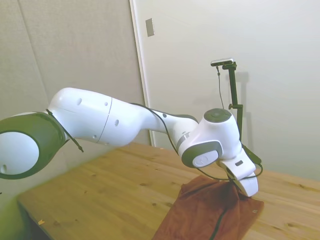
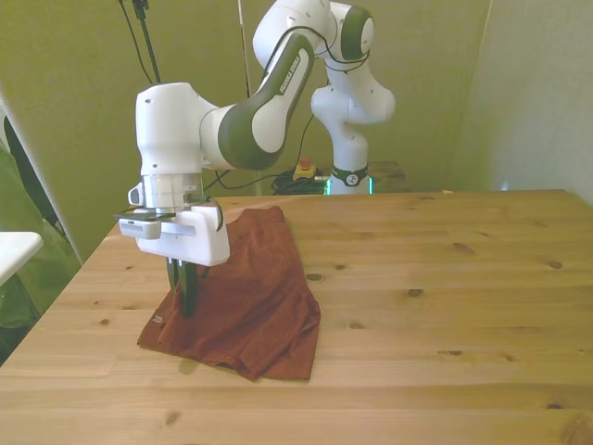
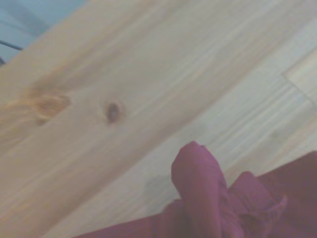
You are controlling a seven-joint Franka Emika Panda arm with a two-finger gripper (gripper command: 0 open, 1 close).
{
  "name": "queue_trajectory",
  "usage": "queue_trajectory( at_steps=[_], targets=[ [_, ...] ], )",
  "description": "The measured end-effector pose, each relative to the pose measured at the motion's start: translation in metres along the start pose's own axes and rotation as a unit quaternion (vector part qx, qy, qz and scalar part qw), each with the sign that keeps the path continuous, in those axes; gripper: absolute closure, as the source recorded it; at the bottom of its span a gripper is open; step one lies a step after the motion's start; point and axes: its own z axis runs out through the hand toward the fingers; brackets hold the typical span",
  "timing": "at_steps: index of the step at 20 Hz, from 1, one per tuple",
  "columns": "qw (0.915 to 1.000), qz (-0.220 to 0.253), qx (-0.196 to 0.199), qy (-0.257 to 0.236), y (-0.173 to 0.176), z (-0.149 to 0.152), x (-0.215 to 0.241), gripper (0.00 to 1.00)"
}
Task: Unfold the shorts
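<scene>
Front view: shorts (image 2: 255, 292) lie folded on the worktop (image 2: 445, 278), toward the front view's left
End effector (image 2: 185, 301): fingers pinched on a raised fold of the shorts' edge; cloth tents up beneath it
Wrist view: bunched fold (image 3: 198, 183) lifted above the worktop

The side view looks across the table (image 1: 100, 195) from beside it, at about arm height. The front view faces the arm from the opposite edge, slightly above. Both share the shorts (image 2: 250, 297); the wrist view sits close over them (image 3: 208, 198), blurred.
</scene>
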Motion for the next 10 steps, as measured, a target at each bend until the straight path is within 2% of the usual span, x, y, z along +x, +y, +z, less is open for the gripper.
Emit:
queue_trajectory(
  at_steps=[5, 10],
  targets=[
    [0.9972, -0.071, 0.018, 0.016, -0.034, -0.037, -0.083, 1.0],
    [0.9908, -0.129, 0.021, 0.036, -0.048, -0.046, -0.18, 1.0]
  ],
)
